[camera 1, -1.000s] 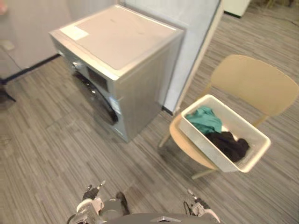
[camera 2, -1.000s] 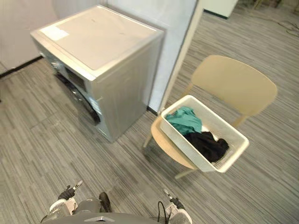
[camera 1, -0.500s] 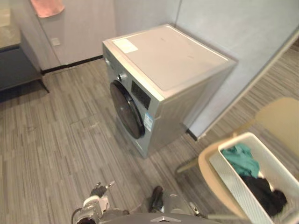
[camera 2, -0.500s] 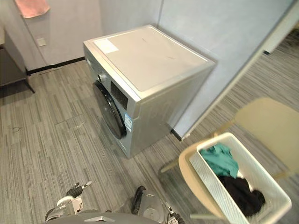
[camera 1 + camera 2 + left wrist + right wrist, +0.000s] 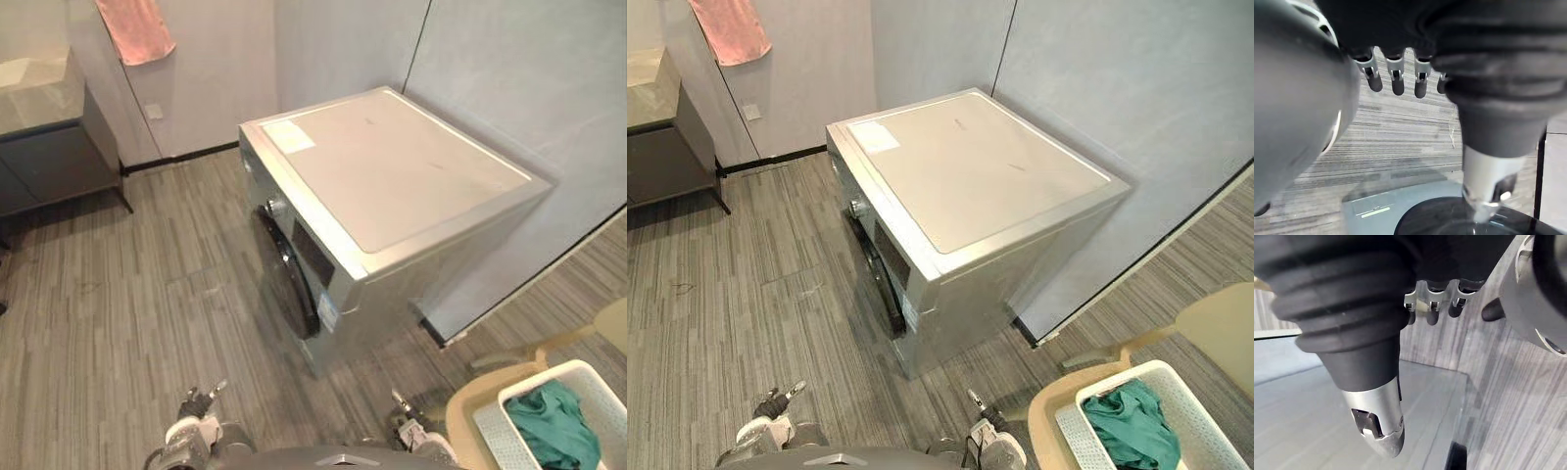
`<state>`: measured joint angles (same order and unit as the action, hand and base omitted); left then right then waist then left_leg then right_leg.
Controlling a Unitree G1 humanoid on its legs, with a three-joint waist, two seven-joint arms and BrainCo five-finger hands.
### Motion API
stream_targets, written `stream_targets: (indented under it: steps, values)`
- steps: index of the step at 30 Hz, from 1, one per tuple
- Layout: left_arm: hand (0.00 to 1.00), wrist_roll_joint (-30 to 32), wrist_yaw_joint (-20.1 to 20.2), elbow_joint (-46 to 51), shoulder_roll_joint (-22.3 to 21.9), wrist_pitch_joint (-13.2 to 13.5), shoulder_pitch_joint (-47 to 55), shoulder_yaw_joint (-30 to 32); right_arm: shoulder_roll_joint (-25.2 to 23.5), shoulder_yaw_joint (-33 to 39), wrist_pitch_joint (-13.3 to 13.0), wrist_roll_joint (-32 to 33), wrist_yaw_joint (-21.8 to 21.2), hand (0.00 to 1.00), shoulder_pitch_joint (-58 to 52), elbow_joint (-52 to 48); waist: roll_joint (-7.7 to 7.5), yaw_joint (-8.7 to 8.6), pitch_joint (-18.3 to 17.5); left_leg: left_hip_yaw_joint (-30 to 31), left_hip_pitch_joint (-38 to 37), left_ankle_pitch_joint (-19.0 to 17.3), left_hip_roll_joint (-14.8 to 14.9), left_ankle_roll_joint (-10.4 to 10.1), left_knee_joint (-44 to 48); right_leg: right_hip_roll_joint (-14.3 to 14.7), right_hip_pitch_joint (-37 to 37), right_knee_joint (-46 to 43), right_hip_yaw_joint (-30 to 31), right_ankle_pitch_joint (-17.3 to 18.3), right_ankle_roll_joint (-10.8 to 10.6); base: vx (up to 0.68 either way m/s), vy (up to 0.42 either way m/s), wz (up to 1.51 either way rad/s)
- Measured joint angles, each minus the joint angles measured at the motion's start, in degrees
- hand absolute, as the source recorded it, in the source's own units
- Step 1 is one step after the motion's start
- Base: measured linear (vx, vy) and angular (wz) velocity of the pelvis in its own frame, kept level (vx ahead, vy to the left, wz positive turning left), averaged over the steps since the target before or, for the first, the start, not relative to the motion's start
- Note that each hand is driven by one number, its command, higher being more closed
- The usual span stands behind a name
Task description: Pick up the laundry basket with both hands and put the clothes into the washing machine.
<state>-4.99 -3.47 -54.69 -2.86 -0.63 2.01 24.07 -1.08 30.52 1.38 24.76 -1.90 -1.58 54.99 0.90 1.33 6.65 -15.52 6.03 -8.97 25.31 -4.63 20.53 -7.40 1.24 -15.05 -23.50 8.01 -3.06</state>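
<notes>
A silver-grey washing machine [image 5: 970, 186] is standing on the grey striped floor [image 5: 754, 294] ahead of the robot. Its dark round door [image 5: 294, 279] is facing the robot's left and appears closed. The white laundry basket [image 5: 1068, 436] is resting on the seat of a beige chair [image 5: 1225, 323], low on the robot's right and apart from the machine. A green garment [image 5: 1132, 421] is lying inside it. The left hand [image 5: 1420, 73] is hanging above the floor, its fingers [image 5: 1397, 81] relaxed and gripping nothing. The right hand [image 5: 1432, 308] is hanging likewise, fingers loose and empty. A pink towel [image 5: 730, 27] is hanging on the far wall, to the right of a dark cabinet [image 5: 49, 162].
</notes>
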Motion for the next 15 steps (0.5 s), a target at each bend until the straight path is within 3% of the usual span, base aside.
stream_targets:
  steps: [1,2,3,4,6,7,9,12,15]
  values:
    - [0.0,0.0,0.0,-0.08,-0.03,0.0,0.13,-0.32,0.08,-0.08,-0.03,-0.09,-0.01,0.0,0.02,0.01,0.07,0.0,-0.05,0.59,-1.19,1.4,-0.29,-0.46,-1.97,-0.6,-0.4,-0.83,0.61,0.34,-0.92,0.15,0.409,-0.25]
    - [0.0,-0.07,0.0,-0.65,-0.05,-0.05,0.7,-1.89,0.57,-0.19,-0.02,-0.43,-0.03,0.0,0.02,0.11,0.8,-0.09,-0.48,1.58,-2.93,5.0,-1.37,-1.77,-5.17,-1.67,-1.05,-2.28,1.7,0.79,-3.02,0.15,0.503,-0.2]
    - [0.0,-0.2,0.04,-1.34,0.13,-0.08,1.15,-3.19,1.47,-0.43,-0.08,-0.44,0.01,0.0,0.11,0.51,1.63,-0.62,-1.13,1.54,-4.04,5.53,-2.11,-7.21,-6.77,-2.36,-1.45,-2.96,2.45,0.81,-4.89,0.18,0.61,-0.01]
    - [0.0,-0.39,0.01,-2.24,1.91,-0.09,1.18,-4.59,0.69,-1.19,-0.07,-0.44,0.0,0.0,0.19,1.18,-0.73,-1.31,-1.3,1.39,-4.3,5.54,-4.92,-7.99,-6.66,-4.88,-1.52,-3.24,2.77,0.64,-6.02,0.15,0.506,0.17]
    - [0.0,-0.38,-0.13,-3.22,7.75,-0.16,1.18,-8.07,-1.6,-4.16,0.14,-0.47,-0.17,0.0,0.16,3.06,-5.56,-1.61,-2.59,1.19,-3.29,4.82,-10.46,-6.36,-5.4,-8.86,-0.78,1.41,4.43,-3.09,-6.96,0.13,0.376,0.06]
    - [0.0,-0.25,-0.1,-3.63,8.56,-0.23,1.05,-8.97,-1.76,-4.84,0.07,-0.48,-0.21,0.0,0.25,3.02,-5.94,-1.67,-2.56,1.16,-2.83,4.5,-11.06,-5.88,-4.54,-9.3,-0.38,2.61,4.48,-4.36,-6.95,0.09,0.33,-0.08]
    - [0.0,0.85,-0.09,-5.06,9.25,-0.24,0.83,-12.28,-1.15,-8.09,0.04,-0.51,-0.44,0.0,0.87,1.95,-5.42,-1.7,-2.25,-0.36,-2.18,3.04,-13.21,-3.69,-3.19,-11.23,-0.97,4.15,6.31,-9.03,-6.49,0.02,0.327,-0.15]
    - [0.0,1.49,-0.11,-5.07,9.42,-0.23,0.98,-15.26,-0.07,-13.6,0.05,-3.37,-0.57,0.0,1.84,-1.07,-4.12,-1.4,-1.45,-2.46,-2.84,2.44,-14.24,-2.62,-3.95,-12.21,-3.72,2.61,8.88,-12.54,-4.96,-0.05,0.206,-0.34]
    - [0.0,2.09,-0.09,-5.07,9.11,-0.23,1.19,-17.75,1.99,-23.39,0.03,-5.86,-1.49,0.0,2.04,-9.25,-1.68,-1.52,-0.03,-6.2,-6.04,2.91,-15.08,-1.31,-8.98,-12.71,-9.45,-2.63,9.29,-16.74,0.1,-0.1,0.155,-0.67]
